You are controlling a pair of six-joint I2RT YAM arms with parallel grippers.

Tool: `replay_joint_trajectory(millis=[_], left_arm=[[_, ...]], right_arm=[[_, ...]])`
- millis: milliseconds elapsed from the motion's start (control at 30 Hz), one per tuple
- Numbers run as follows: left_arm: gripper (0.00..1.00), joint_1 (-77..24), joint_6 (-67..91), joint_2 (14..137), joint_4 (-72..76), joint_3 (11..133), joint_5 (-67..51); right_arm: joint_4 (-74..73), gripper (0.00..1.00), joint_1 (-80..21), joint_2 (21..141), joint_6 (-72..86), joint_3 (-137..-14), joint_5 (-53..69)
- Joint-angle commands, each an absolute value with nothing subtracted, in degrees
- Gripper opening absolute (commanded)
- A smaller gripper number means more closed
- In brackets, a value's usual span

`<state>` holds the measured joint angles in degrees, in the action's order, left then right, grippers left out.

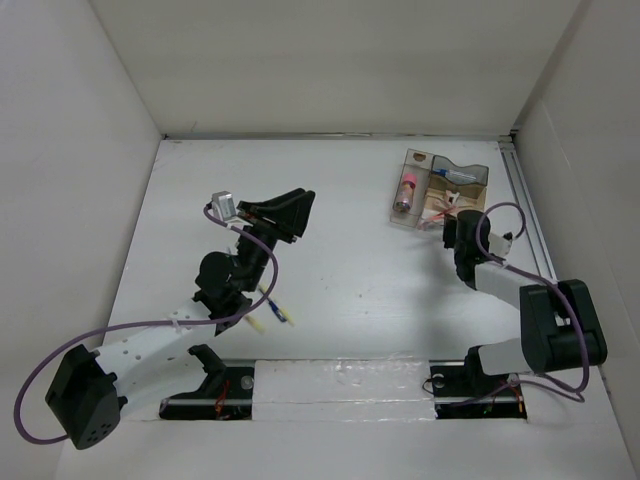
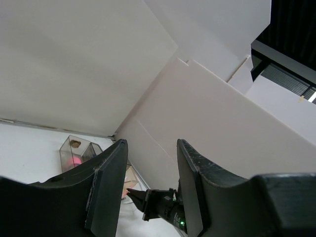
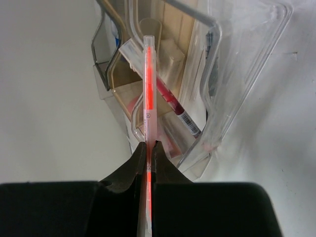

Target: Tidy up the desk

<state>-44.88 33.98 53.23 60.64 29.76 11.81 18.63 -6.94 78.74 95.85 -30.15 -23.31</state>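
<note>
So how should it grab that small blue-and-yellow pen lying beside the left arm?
Probably across the middle of the pen, coming straight down from above. It lies flat and slanted on the desk, so only its thin sides offer a pinch; the open left pincer would turn to straddle it.

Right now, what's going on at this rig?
The right pincer is shut on a thin orange pen, which points out over the clear compartment tray at the far right of the desk. The tray already holds a few items. The left pincer is open and empty, raised above the desk. A couple of small loose items lie on the desk beside the left arm.
</note>
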Motion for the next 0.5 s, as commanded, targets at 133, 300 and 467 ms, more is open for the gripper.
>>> replay_joint_trajectory(millis=[133, 300, 467], left_arm=[[0.4, -44.7, 34.7, 52.8, 65.1, 31.4, 10.7], [0.4, -44.7, 34.3, 53.4, 65.4, 31.7, 10.5], [0.4, -44.7, 34.4, 53.7, 65.7, 31.7, 10.4]], right_arm=[[28.6, 0.0, -3.1, 82.3, 100.5, -29.5, -16.9], [28.0, 0.0, -2.0, 83.8, 100.6, -30.9, -16.7], [28.4, 0.05, -1.3, 84.4, 99.8, -31.3, -16.3]])
